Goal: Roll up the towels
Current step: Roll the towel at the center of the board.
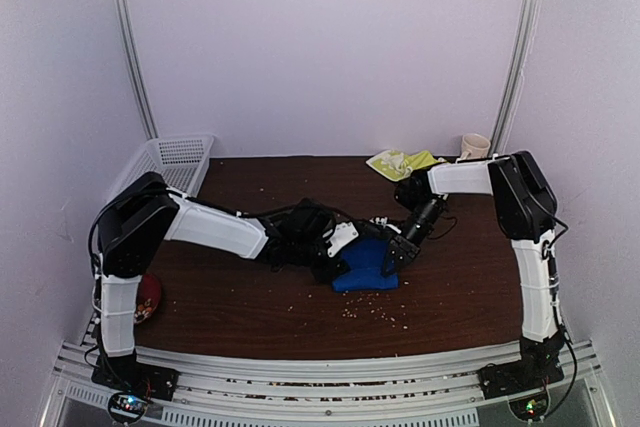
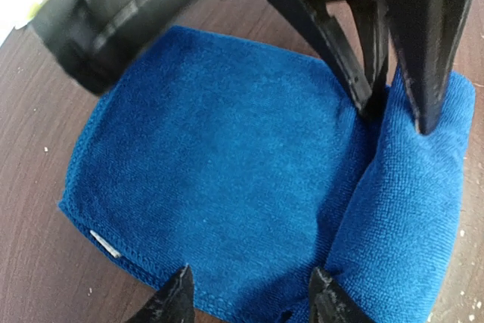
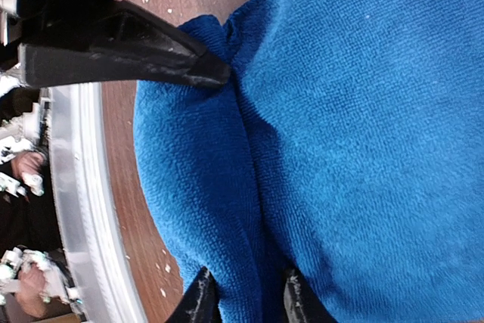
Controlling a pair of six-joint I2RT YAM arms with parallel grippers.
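Observation:
The royal-blue towel [image 1: 365,265] lies mid-table, partly rolled; the roll [image 2: 408,209] runs along one side of its flat part [image 2: 219,164]. My left gripper [image 1: 338,250] is open, its fingertips [image 2: 178,300] spread over the towel's near edge, gripper [image 2: 252,298]. My right gripper [image 1: 398,247] is shut on the rolled fold [image 3: 204,179], which passes between its tips, gripper [image 3: 249,304]. Its fingers [image 2: 423,73] show in the left wrist view pressing into the roll. The yellow-green towel [image 1: 402,161] lies crumpled at the far edge of the table.
A cream mug [image 1: 475,146] stands at the back right beside the yellow-green towel. A white slotted basket [image 1: 172,160] sits at the back left. A red object [image 1: 148,297] lies by the left arm's base. Crumbs dot the brown tabletop [image 1: 250,307].

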